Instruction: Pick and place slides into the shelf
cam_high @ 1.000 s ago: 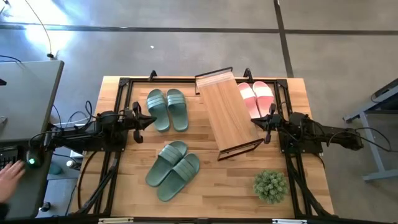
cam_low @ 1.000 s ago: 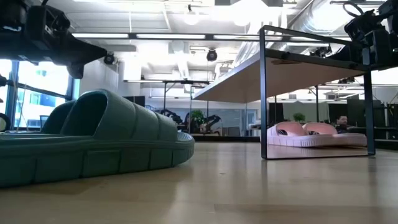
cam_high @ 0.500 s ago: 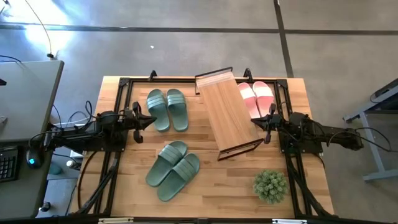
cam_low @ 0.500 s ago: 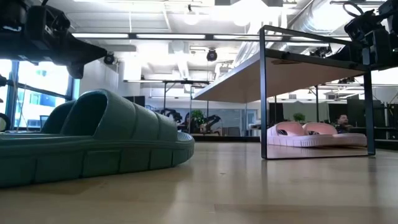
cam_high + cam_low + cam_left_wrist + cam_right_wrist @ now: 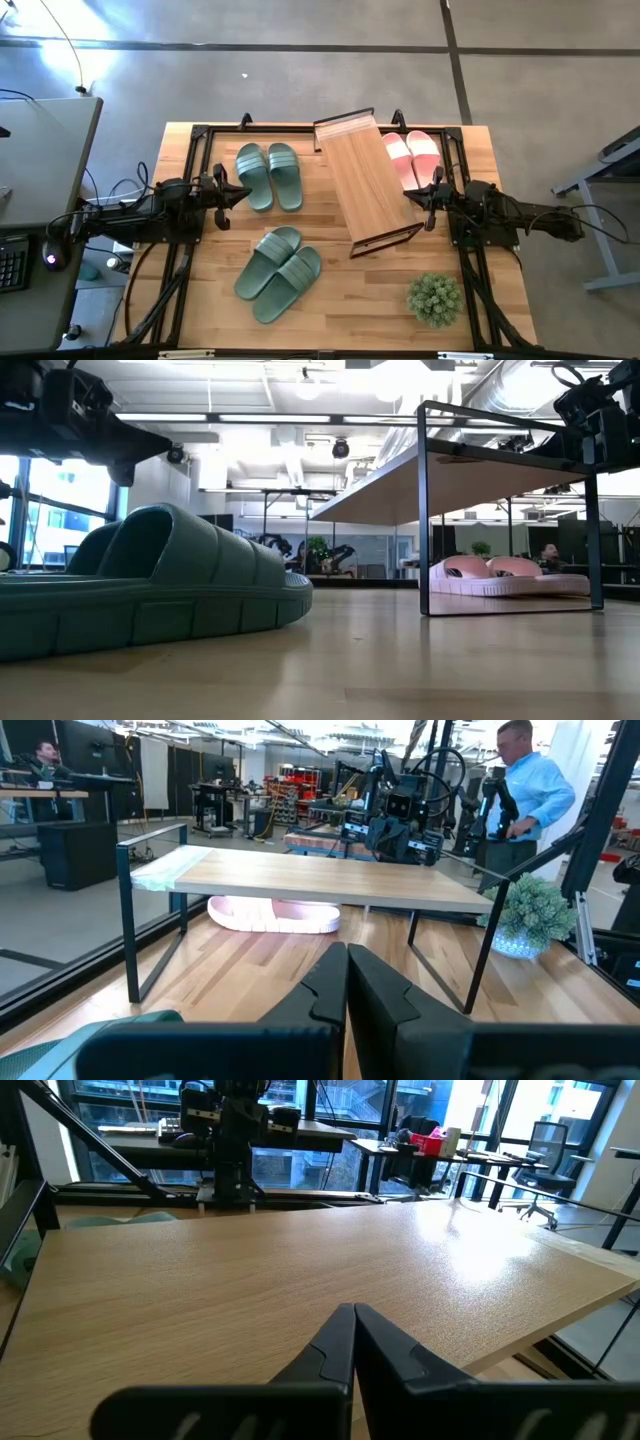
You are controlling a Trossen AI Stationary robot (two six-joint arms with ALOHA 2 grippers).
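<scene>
The shelf (image 5: 365,180), a light wooden panel on a thin black frame, stands askew on its legs mid-table. A pale pink pair of slides (image 5: 413,157) lies soles down at the far right, close beside it, and shows past the frame in the left wrist view (image 5: 275,915). One sage-green pair (image 5: 270,176) lies at the far left, and another (image 5: 278,273) lies nearer the front. My left gripper (image 5: 243,194) is shut and level at the left edge, pointing at the shelf. My right gripper (image 5: 418,199) is shut and level at the right edge, just off the shelf's panel (image 5: 300,1280).
A small green potted plant (image 5: 435,298) stands at the near right corner. Black frame rails (image 5: 195,160) run along the table's sides. A grey desk (image 5: 40,190) stands left of the table. A person (image 5: 525,790) stands in the room beyond.
Both arms have kept still, and no slide nor the shelf has moved. A person's hand that showed at the desk left of the table has gone out of view.
</scene>
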